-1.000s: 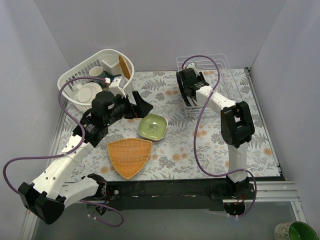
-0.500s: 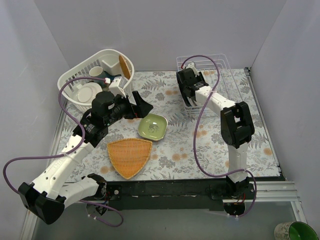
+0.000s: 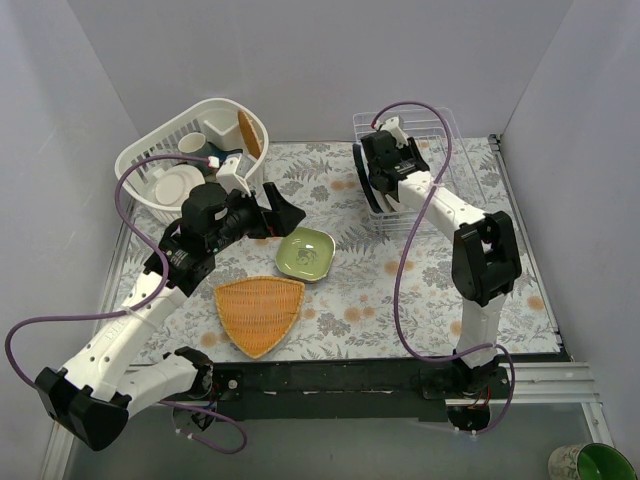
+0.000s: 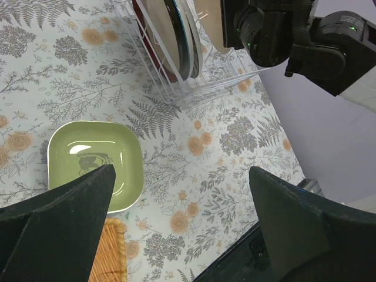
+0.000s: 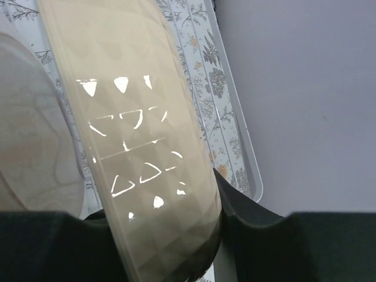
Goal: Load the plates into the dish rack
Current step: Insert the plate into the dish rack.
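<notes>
The left arm slants up from the near left corner, its left gripper (image 3: 281, 212) spread wide and empty above the table (image 3: 350, 300), just left of the pale green dish (image 3: 306, 253), which lies flat. The right arm stretches forward to the dish rack (image 3: 432, 124) at the far right. There the right gripper (image 5: 164, 238) clamps the cream dish (image 5: 147, 147), which stands on edge beside the other upright plates (image 4: 176, 35), its rim running near to far.

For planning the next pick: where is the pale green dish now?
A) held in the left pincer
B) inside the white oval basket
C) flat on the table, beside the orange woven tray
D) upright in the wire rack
C: the pale green dish lies flat on the table beside the orange woven tray.
</notes>
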Motion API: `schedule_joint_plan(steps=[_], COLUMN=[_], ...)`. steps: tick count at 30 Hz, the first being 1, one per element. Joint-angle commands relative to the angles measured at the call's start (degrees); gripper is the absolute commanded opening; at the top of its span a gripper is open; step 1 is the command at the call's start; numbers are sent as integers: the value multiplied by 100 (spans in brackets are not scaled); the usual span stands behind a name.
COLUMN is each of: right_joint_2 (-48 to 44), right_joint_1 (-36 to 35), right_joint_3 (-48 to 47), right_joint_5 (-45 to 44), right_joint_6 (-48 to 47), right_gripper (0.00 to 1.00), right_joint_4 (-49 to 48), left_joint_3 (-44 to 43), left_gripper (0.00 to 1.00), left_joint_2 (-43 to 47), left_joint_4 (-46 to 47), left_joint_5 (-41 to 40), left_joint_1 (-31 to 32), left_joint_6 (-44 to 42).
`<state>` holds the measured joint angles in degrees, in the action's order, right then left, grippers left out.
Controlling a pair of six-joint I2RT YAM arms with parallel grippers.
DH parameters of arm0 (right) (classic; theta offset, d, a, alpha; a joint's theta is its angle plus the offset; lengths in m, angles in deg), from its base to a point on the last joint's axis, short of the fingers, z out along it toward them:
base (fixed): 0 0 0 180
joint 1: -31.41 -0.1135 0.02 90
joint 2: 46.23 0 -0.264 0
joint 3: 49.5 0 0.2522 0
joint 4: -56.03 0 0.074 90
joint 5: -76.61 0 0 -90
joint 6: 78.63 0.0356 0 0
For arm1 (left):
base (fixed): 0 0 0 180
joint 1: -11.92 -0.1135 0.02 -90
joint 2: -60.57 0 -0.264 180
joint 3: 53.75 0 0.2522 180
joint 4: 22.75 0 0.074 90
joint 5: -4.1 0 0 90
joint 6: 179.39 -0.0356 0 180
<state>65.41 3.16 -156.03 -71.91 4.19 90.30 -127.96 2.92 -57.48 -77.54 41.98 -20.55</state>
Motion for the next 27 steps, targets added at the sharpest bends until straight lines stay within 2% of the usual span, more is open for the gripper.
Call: schedule_joint_plan(steps=[1,13,27], right_joint_2=[-406,-344,-494], right_joint_1=[-5,39,434], right_joint_3=[-39,22,339], right_joint_5=[-467,-863,-397], right_joint_6=[156,234,463], right_gripper=[1,1,1], right_joint_4=[-74,5,67], left_joint_3=[15,68,103], left_gripper=[98,98,98], left_joint_2=[114,175,140], left_joint_4=[49,49,76], left_joint_5=[60,43,60], left_joint_1=[-45,-45,-45], left_joint_6=[7,15,59])
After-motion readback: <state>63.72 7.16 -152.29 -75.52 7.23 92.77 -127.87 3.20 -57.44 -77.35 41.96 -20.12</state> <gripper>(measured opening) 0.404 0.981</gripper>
